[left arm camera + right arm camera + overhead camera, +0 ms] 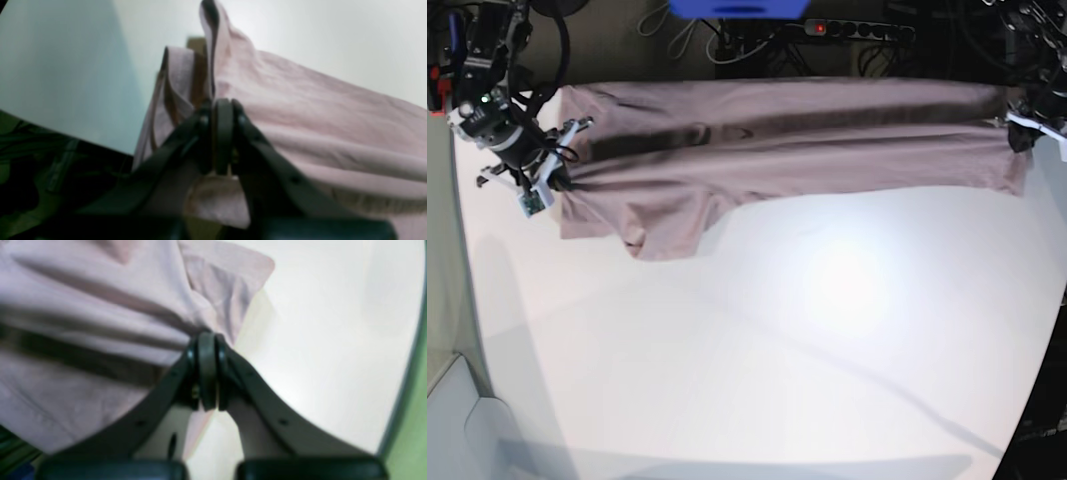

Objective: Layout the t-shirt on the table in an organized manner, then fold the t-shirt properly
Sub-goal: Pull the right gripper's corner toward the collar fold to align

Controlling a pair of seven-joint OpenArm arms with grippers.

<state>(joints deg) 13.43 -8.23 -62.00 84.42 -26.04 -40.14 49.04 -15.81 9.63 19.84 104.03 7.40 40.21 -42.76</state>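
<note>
The mauve-brown t-shirt [807, 150] is stretched taut in a long band along the far edge of the white table [777, 350]. A sleeve hangs toward the near side at its left end. My right gripper [555, 180] is at the left of the base view, shut on the shirt's edge. My left gripper [1017, 128] is shut on the opposite end at the far right. In the left wrist view the fingertips [223, 103] pinch bunched t-shirt fabric [317, 110] above the table [66, 66]. The right wrist view shows the closed gripper [206, 338] clamping t-shirt folds [83, 306].
Behind the table's far edge lie a power strip [857, 30], cables and a blue object [737, 8]. The table edge curves near my right gripper, with green floor [413, 426] beyond. Dark clutter [50, 173] lies below the table edge near my left gripper.
</note>
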